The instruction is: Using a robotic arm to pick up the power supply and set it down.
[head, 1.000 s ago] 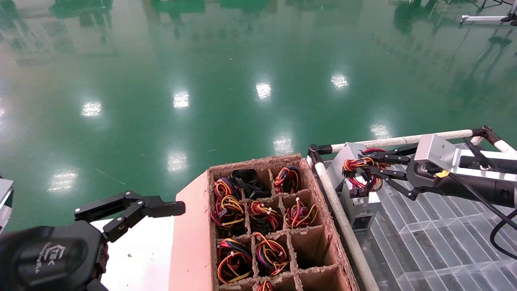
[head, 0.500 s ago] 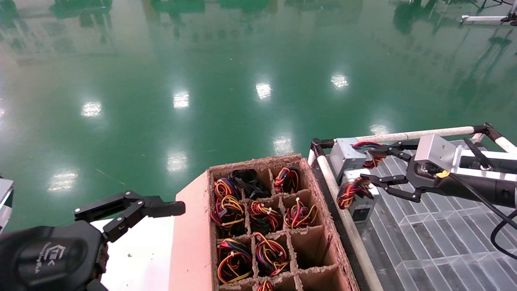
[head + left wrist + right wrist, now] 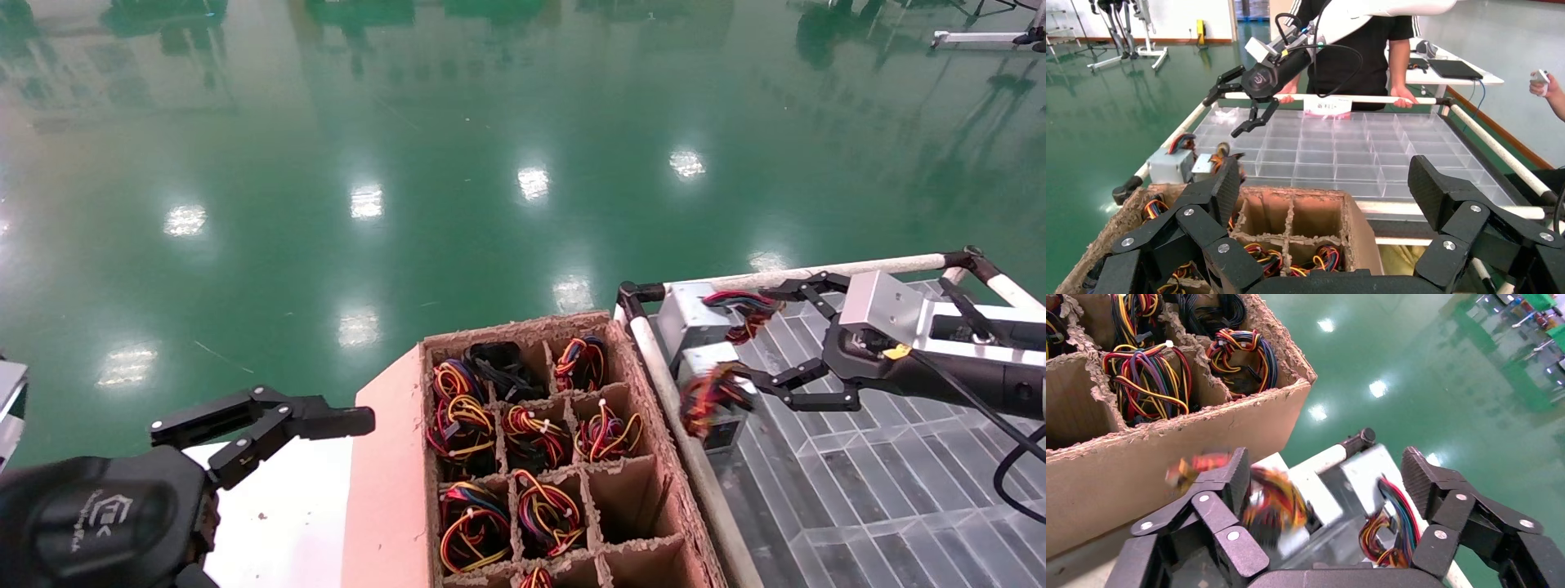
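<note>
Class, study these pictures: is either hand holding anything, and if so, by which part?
Nothing is held. The right hand is open above the power supply on the clear tray; the left hand is open, parked.

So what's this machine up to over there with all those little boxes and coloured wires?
The robot's right gripper is open over a clear divided tray. The power supply, a small silver box with a yellow, orange and red wire loop, sits at the tray's far left corner beside a second silver box with red and blue wires. Nothing is in the gripper's fingers. A cardboard crate of more wire bundles stands alongside. The left gripper sits idle, open, by the crate.
</note>
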